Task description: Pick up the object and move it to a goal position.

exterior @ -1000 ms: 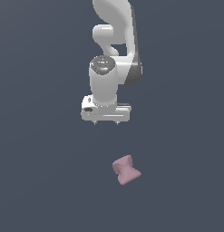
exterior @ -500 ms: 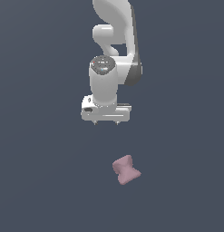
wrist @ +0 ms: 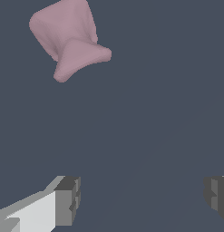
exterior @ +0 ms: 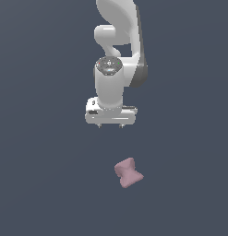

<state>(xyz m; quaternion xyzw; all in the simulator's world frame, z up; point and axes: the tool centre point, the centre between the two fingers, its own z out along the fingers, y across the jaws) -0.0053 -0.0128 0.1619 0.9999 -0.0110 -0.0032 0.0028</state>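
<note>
Hovering with our gripper (exterior: 111, 125) spread wide and empty, we are at the approach step — the small matte pink hourglass-shaped lump (exterior: 128, 173) lies nearer, slightly right; next we shift sideways over its waist.

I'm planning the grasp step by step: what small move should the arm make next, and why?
Probably shift the pincer sideways until it is over the pink object. Its fingers stand wide apart with nothing between them, and the object lies on the floor off to one side, clear of them, so lowering now would miss it.
</note>
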